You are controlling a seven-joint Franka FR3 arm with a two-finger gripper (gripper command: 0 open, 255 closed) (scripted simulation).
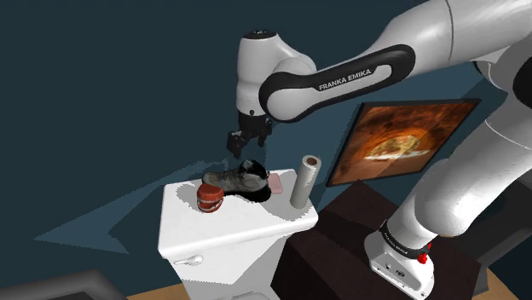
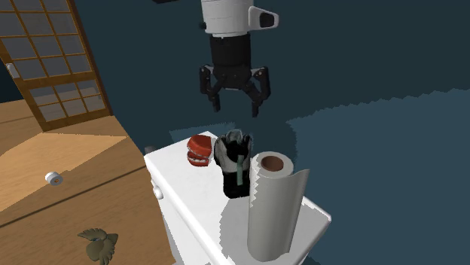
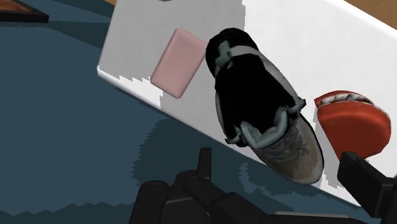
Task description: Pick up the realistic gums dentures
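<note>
Tool (image 2: pixel 235 105) spread wide above shoe (image 2: pixel 235 169), red dentures (image 2: pixel 198 151) just beside shoe, paper roll (image 2: pixel 275 214) nearby

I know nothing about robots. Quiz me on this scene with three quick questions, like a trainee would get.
1. True or false: the gripper holds the dentures.
2. What stands upright on the white top? A) paper roll B) shoe C) pink bar
3. Name the thing lying between the dentures and the pink bar.
Key: 1 false, it hangs open above the white top; 2 A; 3 the shoe.
</note>
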